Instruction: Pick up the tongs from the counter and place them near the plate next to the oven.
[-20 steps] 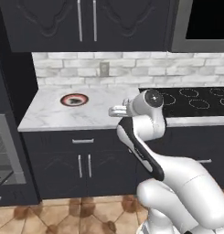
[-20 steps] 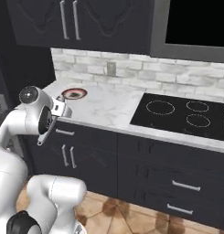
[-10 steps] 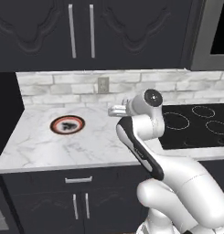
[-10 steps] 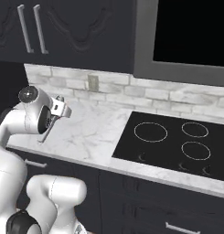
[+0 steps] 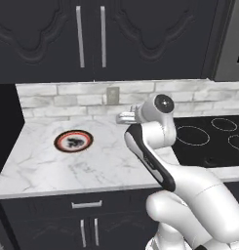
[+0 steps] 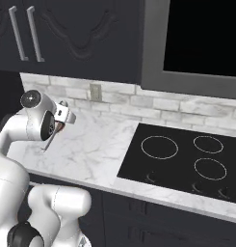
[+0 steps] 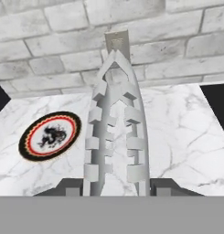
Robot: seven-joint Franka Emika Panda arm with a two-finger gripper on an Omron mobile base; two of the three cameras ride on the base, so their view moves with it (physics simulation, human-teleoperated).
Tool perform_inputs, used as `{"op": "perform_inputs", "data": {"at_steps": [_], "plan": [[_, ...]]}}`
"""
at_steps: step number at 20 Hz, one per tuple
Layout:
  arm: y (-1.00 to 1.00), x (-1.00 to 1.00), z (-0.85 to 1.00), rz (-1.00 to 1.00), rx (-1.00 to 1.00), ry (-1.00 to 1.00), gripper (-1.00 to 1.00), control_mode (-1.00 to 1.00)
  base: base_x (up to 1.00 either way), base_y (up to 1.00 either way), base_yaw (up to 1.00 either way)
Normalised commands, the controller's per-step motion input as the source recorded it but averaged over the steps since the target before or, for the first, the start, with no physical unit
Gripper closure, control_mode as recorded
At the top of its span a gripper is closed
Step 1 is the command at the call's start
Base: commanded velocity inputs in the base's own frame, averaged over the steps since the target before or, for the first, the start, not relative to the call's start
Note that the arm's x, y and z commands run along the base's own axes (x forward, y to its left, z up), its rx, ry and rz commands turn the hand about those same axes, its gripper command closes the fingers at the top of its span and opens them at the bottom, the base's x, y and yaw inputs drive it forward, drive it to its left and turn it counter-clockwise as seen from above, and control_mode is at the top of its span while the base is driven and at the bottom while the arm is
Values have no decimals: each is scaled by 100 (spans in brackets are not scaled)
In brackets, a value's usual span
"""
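The silvery tongs [image 7: 114, 132] are clamped in my shut gripper [image 7: 115, 187] and reach forward from it, with their joined tip towards the brick wall. They hang above the white marble counter [image 7: 177, 137]. The plate [image 7: 49, 136], red-orange rimmed with a dark motif, lies flat on the counter to the left of the tongs, apart from them. In the left base view the plate [image 5: 73, 141] sits left of my gripper [image 5: 125, 117]. In the right base view the tongs [image 6: 48, 141] slant down as a thin line below the hand.
A black cooktop [image 5: 209, 141] with ring burners [image 6: 187, 159] is set into the counter on the right. A wall outlet [image 5: 111, 95] sits on the brick backsplash straight ahead. Dark cabinets hang above and stand below the counter.
Both base views have shifted with the base: the counter and plate now look closer and larger in the left one, and the cooktop has slid partly out of view there. The tongs stay held.
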Motion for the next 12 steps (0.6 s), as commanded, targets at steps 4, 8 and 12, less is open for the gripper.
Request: {"op": "perform_inputs", "data": {"at_steps": [4,8,12], "plan": [[0,0,0,0,0,0,100,100,0,55,0],[0,0,0,0,0,0,100,100,0,1,0],[0,0,0,0,0,0,100,100,28,19,-1]]}}
